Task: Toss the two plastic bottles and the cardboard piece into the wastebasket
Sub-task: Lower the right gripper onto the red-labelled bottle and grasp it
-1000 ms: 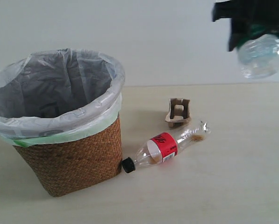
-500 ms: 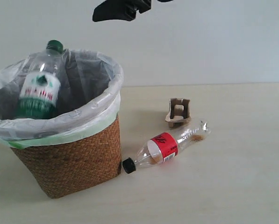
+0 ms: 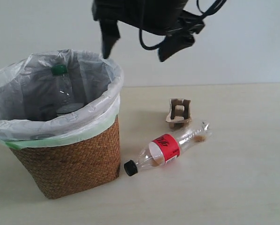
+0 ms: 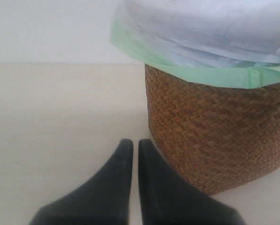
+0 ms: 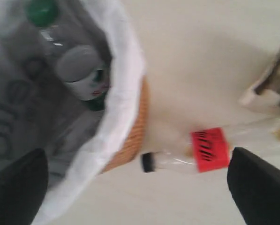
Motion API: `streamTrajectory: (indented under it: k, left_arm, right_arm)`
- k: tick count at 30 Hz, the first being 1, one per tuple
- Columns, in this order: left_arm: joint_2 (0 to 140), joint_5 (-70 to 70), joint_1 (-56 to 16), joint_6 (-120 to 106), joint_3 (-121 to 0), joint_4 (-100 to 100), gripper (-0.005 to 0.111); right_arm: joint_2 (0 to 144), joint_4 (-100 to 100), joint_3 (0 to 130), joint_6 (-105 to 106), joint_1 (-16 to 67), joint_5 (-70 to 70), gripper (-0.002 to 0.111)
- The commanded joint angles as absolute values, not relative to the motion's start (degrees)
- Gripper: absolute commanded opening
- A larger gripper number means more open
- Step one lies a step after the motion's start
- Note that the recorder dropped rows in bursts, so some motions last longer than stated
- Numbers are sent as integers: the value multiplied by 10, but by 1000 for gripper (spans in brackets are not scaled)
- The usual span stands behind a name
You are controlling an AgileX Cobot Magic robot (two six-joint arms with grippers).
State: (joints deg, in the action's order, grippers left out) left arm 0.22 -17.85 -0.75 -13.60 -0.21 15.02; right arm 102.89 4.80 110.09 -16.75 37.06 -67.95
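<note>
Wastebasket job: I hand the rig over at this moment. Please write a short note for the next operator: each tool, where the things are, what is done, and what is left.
Right tool: open and empty, above the wastebasket.
Left tool: shut and empty, low beside the wastebasket's wicker wall.
Done: the green-cap bottle is inside the wastebasket.
Left: the red-label bottle lies on its side on the table, with its black cap towards the basket's base. The cardboard piece stands just behind it. Both must go into the wastebasket.
</note>
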Motion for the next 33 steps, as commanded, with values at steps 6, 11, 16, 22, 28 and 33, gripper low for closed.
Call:
streamTrajectory:
  k: [6,11,16,22,28,33]
  left_arm:
    - [0,-176,-12,-137,0,152,4]
    - [0,-176,-12,-137,0,152,4]
    - [0,-176,-12,-137,0,152,4]
    - [0,-176,-12,-137,0,152,4]
    - [0,-176,-12,-137,0,152,4]
    - [0,-176,-12,-137,0,152,4]
  right_arm:
    - [1024,-96,1018,0,371,-700,85]
    - [1026,-192,922,73,371,-700,70]
    - [1026,-192,840,202,372,-693,70]
    - [1026,-172,767,311,372,-562,70]
    - [1026,-172,716,353,372,-439,70]
    - [1026,-171,671,423,372,-363,70]
